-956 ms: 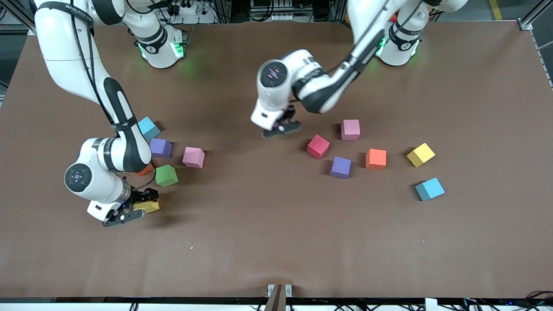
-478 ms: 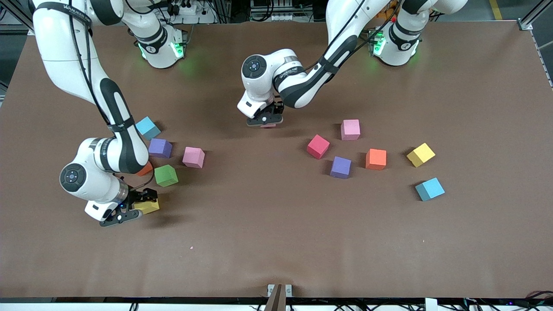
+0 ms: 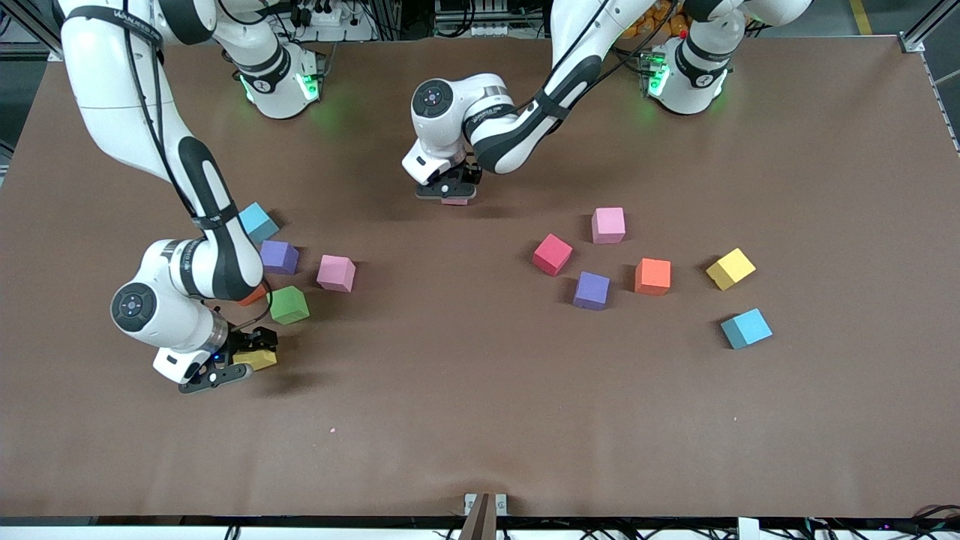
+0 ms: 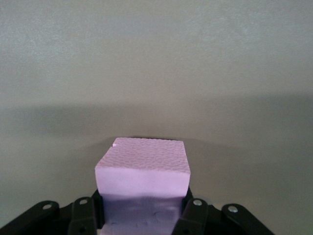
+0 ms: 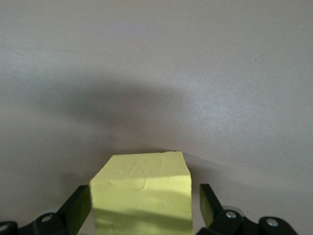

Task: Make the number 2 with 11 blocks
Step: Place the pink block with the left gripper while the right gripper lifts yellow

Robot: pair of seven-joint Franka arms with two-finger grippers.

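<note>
blocks still lie scattered on the table (image 3: 480, 420), no number 2 begun. the left gripper (image 3: 447, 192), pinching a pink block (image 4: 143, 169), has swung over bare table farther from the front camera than the red block (image 3: 553, 253), likely to seat the figure's first cube there. the right gripper (image 3: 225, 365), nearer the camera than the green block (image 3: 289, 304), has its fingers spread around a yellow block (image 5: 143, 193), just starting to close.

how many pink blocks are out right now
3. One pink block lies beside the purple block; a second lies beside the red block; the third is gripped in the left pincer. Arms may hide more.
</note>
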